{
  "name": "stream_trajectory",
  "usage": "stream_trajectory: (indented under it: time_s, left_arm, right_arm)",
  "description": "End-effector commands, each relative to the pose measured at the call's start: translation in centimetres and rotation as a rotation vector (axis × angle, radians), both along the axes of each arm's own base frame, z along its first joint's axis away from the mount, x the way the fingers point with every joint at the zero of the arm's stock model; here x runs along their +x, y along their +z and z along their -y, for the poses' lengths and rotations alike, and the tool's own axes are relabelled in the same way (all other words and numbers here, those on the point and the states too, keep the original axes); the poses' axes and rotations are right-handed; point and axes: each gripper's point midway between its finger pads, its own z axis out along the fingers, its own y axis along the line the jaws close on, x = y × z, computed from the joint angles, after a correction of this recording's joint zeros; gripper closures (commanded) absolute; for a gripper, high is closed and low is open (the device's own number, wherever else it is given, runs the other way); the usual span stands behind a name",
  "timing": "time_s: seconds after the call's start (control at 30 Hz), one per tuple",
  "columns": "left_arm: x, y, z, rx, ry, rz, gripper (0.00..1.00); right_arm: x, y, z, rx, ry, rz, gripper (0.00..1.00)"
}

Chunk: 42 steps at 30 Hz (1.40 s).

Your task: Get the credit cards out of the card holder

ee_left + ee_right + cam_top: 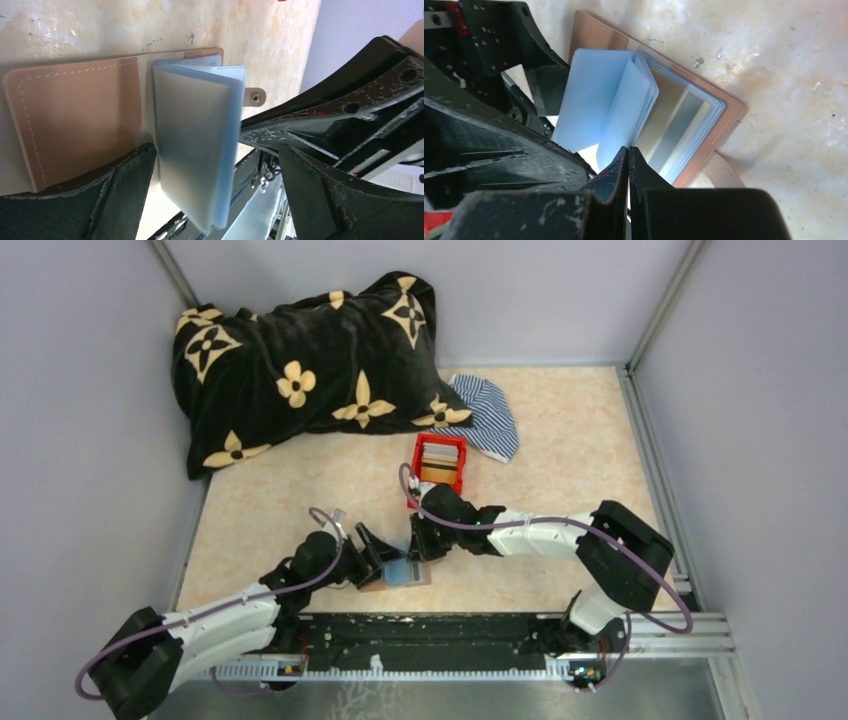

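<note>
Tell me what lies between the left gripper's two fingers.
The pale blue sleeves of the card holder stand up between the fingers of the open left gripper, seen in the left wrist view.

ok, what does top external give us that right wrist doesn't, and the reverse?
Only top external: the whole left arm and right arm, the red box with flat things stacked in it, the striped cloth, and the black flowered pillow.
Only right wrist: the holder's clear sleeves fanned open, a striped card in one sleeve, and the right gripper shut with its tips at a sleeve edge. I cannot tell whether it pinches anything.
Both: the open holder lying on the table, with the left gripper at it.
</note>
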Motion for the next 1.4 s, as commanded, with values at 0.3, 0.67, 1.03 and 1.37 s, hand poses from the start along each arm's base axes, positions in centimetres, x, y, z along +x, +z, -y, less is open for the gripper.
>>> stream_trajectory:
  time_s: [0.3, 0.67, 1.03, 1.37]
  left_arm:
    - [0.3, 1.8, -0.6, 0.020, -0.001, 0.076, 0.01]
    - [0.8, 5.3, -1.7, 0.080, 0.019, 0.158, 0.01]
    - [0.7, 9.3, -3.7, 0.100, 0.081, 0.226, 0.02]
    - [0.8, 8.4, -5.1, 0.198, 0.103, 0.207, 0.01]
  right_arm:
    - [0.0, 2.6, -3.9, 0.119, 0.067, 0.028, 1.00]
    - [-0.3, 3.8, -5.8, 0.158, 0.116, 0.052, 1.00]
    - [-0.5, 2.0, -7.7, 0.159, 0.151, 0.017, 1.00]
    - [-0.1, 1.5, -8.2, 0.137, 0.150, 0.025, 1.00]
